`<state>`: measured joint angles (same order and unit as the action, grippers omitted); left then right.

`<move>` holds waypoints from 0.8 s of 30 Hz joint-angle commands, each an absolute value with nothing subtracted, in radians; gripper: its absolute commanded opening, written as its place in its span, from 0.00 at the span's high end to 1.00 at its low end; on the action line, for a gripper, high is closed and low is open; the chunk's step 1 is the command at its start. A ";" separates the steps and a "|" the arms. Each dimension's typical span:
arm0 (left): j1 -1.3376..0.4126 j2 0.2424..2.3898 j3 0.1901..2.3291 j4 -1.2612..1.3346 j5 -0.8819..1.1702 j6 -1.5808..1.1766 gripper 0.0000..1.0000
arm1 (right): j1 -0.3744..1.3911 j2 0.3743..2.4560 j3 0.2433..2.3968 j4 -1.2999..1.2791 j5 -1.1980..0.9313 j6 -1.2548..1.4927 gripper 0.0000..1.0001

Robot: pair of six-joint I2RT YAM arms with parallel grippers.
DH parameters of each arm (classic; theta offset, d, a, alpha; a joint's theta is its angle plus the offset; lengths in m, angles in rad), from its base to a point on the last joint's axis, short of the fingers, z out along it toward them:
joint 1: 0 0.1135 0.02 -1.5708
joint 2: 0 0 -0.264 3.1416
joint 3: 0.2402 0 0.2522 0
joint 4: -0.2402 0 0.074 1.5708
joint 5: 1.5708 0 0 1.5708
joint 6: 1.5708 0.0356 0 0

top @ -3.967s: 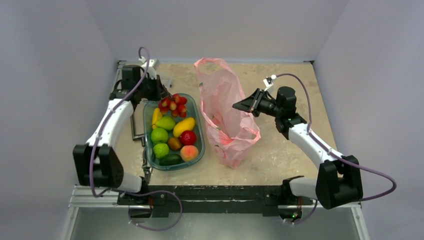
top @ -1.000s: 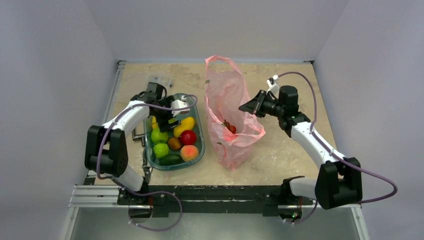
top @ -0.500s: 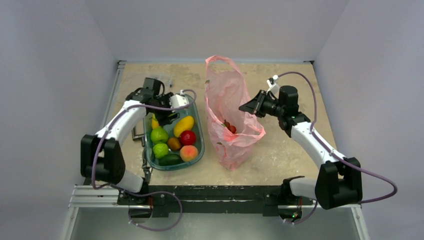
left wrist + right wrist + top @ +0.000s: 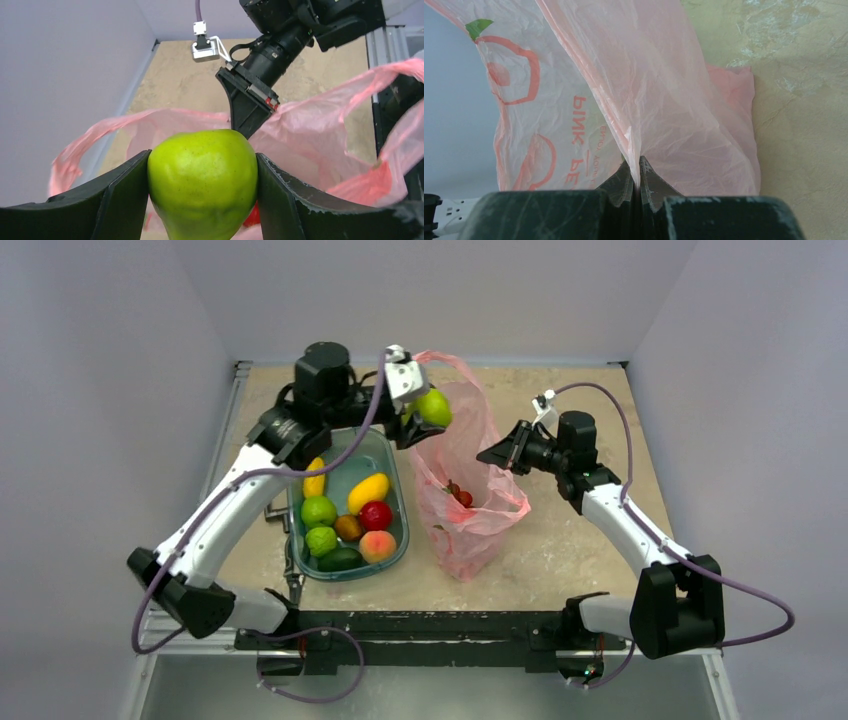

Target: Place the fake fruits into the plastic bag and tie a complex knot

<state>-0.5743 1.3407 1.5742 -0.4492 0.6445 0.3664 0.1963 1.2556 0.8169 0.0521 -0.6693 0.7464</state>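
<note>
The left gripper (image 4: 419,415) pinches a green pear (image 4: 435,407), now lifted out of the tub (image 4: 404,526) to the mouth of the pink bag (image 4: 455,440). The bag stands mid-table and is printed "PINK", seen in reverse. The right gripper (image 4: 639,166) is pressed together on its rim.

A: What differs from a second ago?
B: The left arm (image 4: 240,500) is up out of the tub (image 4: 345,462); a second back it reaches low among the fruit; now the left fingers (image 4: 125,192) clamp a green fruit (image 4: 202,182), raised beside the mouth of the plastic bag (image 4: 470,510).
A: And the tub itself?
B: Its far end shows bare plastic where that fruit lies earlier; four seconds back a red cluster (image 4: 458,493) lies there too; now it rests inside the bag.
</note>
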 commanded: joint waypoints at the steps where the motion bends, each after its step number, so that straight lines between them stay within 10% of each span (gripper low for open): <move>1: -0.682 1.505 1.623 -0.333 0.530 0.239 0.67 | 0.202 1.251 0.852 0.096 -0.680 0.732 1.00; 8: -0.746 1.675 1.582 -0.298 0.385 0.238 0.63 | 0.202 1.245 0.863 0.090 -0.673 0.731 1.00; 19: -0.743 1.600 1.609 -0.345 0.460 0.144 0.03 | 0.202 1.253 0.872 0.064 -0.680 0.703 1.00; 24: -0.736 1.523 1.704 -0.387 0.491 0.078 0.00 | 0.202 1.255 0.873 0.060 -0.681 0.699 1.00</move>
<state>-0.7406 1.6512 1.5921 -0.3862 0.4404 0.1665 0.1982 1.2568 0.8268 0.0456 -0.6716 0.7235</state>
